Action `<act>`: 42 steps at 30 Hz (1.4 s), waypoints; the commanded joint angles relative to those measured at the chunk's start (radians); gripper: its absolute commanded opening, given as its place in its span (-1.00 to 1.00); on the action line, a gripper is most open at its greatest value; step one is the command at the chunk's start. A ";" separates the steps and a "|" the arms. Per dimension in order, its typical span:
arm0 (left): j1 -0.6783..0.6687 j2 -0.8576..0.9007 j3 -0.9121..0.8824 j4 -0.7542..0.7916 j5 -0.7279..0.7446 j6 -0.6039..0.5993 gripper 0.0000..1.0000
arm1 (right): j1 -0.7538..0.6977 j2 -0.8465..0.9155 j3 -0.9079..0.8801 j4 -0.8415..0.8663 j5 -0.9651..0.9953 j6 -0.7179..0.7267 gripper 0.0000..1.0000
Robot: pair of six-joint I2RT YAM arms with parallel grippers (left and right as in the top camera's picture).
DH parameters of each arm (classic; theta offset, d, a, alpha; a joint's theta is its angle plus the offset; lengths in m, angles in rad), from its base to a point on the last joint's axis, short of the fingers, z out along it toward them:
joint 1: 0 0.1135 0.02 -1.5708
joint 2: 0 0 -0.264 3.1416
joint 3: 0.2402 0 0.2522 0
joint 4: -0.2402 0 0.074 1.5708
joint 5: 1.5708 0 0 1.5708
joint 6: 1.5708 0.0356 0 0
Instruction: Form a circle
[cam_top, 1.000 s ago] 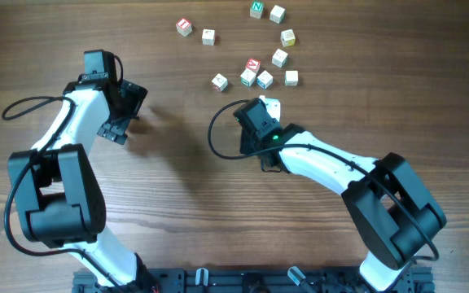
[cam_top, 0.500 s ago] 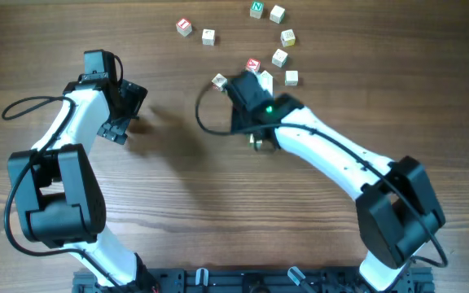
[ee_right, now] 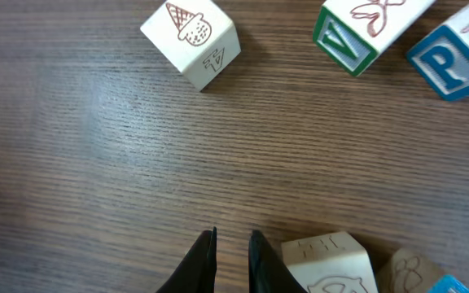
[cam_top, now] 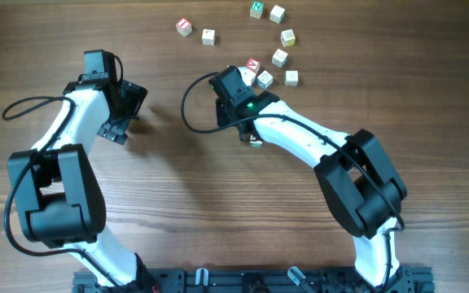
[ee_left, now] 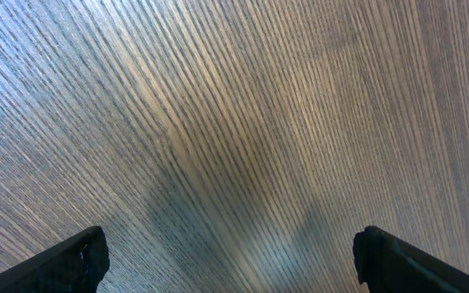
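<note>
Overhead at a brown wood-grain table [cam_top: 218, 220]: no circle formed, only small pale wooden letter cubes [cam_top: 279, 57] strewn in a loose arc along the far side. Counts nine in plain sight there, from a red-lettered cube [cam_top: 184, 26] at the left end, past a green-lettered cube [cam_top: 256, 9] at the top, down to a plain-looking pale cube [cam_top: 291, 77] at the right. Finds the white right arm [cam_top: 300, 142] stretched into the lower end of that scatter, with its black wrist housing [cam_top: 228, 84] over the cubes nearest it.

Shows, through the right wrist camera, the right gripper [ee_right: 233, 256] low over the wood, black fingertips drawn all but together on nothing. Places a pale cube with brown line drawings [ee_right: 328, 260] just beside the right-hand fingertip; touching or not, cannot tell. Puts ahead of the fingers a pale cube with an ice-cream cone drawing [ee_right: 191, 32], then a green-framed V cube [ee_right: 348, 41] and a blue-framed P cube [ee_right: 454, 65] side by side.

Shows the left gripper [cam_top: 127, 112] well apart from every cube, at the table's left side, fingers spread wide over bare wood with nothing between.
</note>
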State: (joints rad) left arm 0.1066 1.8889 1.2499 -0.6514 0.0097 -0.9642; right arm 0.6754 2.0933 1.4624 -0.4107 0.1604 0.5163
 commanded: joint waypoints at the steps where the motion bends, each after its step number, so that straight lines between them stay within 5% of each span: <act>1: 0.001 0.013 0.003 0.000 0.001 -0.010 1.00 | 0.005 -0.007 0.018 0.039 0.040 -0.023 -0.73; 42: 0.001 0.013 0.003 0.000 0.001 -0.010 1.00 | -0.140 0.035 0.043 -0.085 -0.095 0.007 -0.91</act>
State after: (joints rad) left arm 0.1066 1.8889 1.2499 -0.6514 0.0097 -0.9642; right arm 0.5312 2.0937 1.5013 -0.4870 0.0944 0.5396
